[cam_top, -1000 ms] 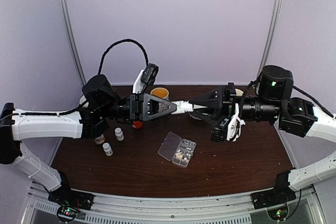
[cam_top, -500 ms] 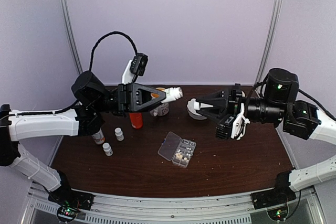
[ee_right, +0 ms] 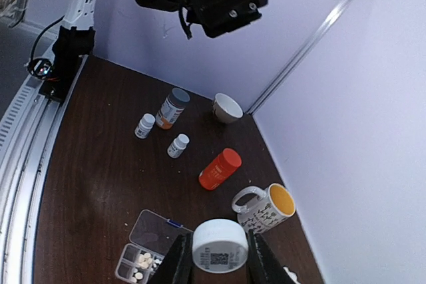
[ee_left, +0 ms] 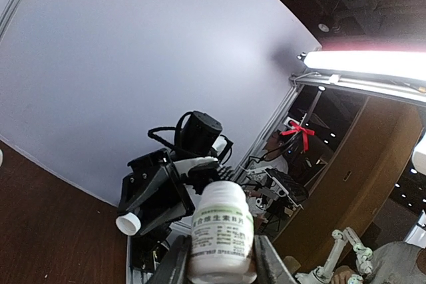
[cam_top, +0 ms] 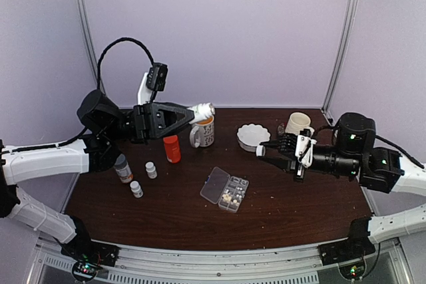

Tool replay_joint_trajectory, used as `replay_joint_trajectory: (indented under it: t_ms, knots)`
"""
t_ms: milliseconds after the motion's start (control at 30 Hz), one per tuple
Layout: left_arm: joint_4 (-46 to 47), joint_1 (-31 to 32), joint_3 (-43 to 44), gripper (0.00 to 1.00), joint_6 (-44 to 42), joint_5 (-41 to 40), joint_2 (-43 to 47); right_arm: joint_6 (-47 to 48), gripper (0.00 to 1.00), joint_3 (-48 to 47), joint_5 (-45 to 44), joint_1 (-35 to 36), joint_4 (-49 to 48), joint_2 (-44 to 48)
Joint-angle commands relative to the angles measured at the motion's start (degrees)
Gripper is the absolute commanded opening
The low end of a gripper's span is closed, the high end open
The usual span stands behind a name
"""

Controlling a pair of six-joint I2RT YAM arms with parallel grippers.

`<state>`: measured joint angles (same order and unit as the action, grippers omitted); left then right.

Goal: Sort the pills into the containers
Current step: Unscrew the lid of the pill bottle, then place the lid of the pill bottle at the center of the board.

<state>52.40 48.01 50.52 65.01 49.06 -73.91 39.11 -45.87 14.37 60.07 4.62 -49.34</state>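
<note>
My left claw [ee_left: 220, 265] is clenched round a small white plastic bottle with a green-printed label [ee_left: 222, 228]. It holds the bottle up above the dark wooden desk [cam_top: 299, 204], near the patterned mug with the yellow inside [cam_top: 204, 132]. My right claw [ee_right: 214, 257] grips a round white cap [ee_right: 219, 245] between its fingers, out over the desk's right half. From that I judge the bottle's mouth to be open, though neither wrist view shows it plainly.

The clear, flat plastic organizer box [cam_top: 214, 185] lies mid-desk with its lid swung open to the left. A few whitish pills [cam_top: 231, 197] already sit in the nearer compartments. The other compartments look unfilled, as far as I can tell.

The step in hand, as I read it, is moving the cap aside, before carrying the bottle to the box and pouring. From above the bottle looks well tilted, so I would turn its mouth upward before travelling, or pellets may spill by the mug. Then I would move down and right, clearing the mug's rim and the orange cylindrical bottle [cam_top: 172, 148]. I would stop low over one unfilled compartment, not over the lid. I would tip slowly with the mouth close to the cell, so the tiny pellets do not bounce into neighbouring cells. The right claw should hold the cap aside, well away from the box, so my overhead view of it is not blocked.
</note>
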Motion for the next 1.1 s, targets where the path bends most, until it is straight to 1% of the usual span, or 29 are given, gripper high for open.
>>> replay_joint_trajectory:
  t_ms: [0, 67, 133, 200, 300, 400, 567, 667, 833, 900, 1067]
  knots:
    - [-2.17, -0.89, -0.71, 0.0, -6.64, 0.7, 2.22, -24.94, 0.0, -1.55, -13.34, -0.22, 1.13, -0.22]
    - [-6.99, -0.9, -0.27, 0.0, -11.61, 0.08, 2.96, -32.48, 0.0, -4.5, -18.72, -0.22, 7.69, -2.7]
    - [-10.03, -0.9, -0.25, 0.0, -14.71, -0.58, 3.79, -37.31, 0.0, -8.31, -21.41, -0.22, 15.53, -6.23]
    - [-10.95, -0.9, -0.46, 0.0, -16.17, -0.92, 4.11, -41.25, 0.0, -11.65, -21.77, -0.22, 23.09, -10.53]
    - [-11.41, -0.9, -0.72, 0.0, -17.01, -1.34, 4.16, -44.78, 0.0, -16.07, -19.55, -0.3, 33.56, -17.84]
    - [-10.58, -0.9, -1.63, 0.0, -17.38, -1.78, 4.07, -47.94, 0.0, -18.14, -19.45, -0.54, 40.26, -24.41]
    - [-10.29, -0.92, -3.63, 0.0, -19.04, -3.07, 4.65, -52.29, 0.0, -15.53, -20.16, -3.43, 40.28, -29.68]
    - [-14.06, -0.9, -4.16, 0.0, -21.61, -4.07, 5.25, -54.41, 0.0, -14.79, -18.79, -6.22, 39.81, -33.52]
    - [-22.08, -0.9, -4.83, 0.0, -27.91, -6.83, 7.21, -55.02, 0.0, -15.3, -17.45, -8.54, 39.32, -41.39]
    - [-23.92, -0.9, -5.68, 0.0, -30.05, -8.07, 8.11, -55.02, 0.0, -15.24, -16.64, -9.3, 37.9, -44.17]
    - [-21.66, -0.92, -8.77, 0.0, -31.5, -8.89, 9.18, -56.27, 0.0, -14.3, -15.74, -11.44, 34.02, -47.88]
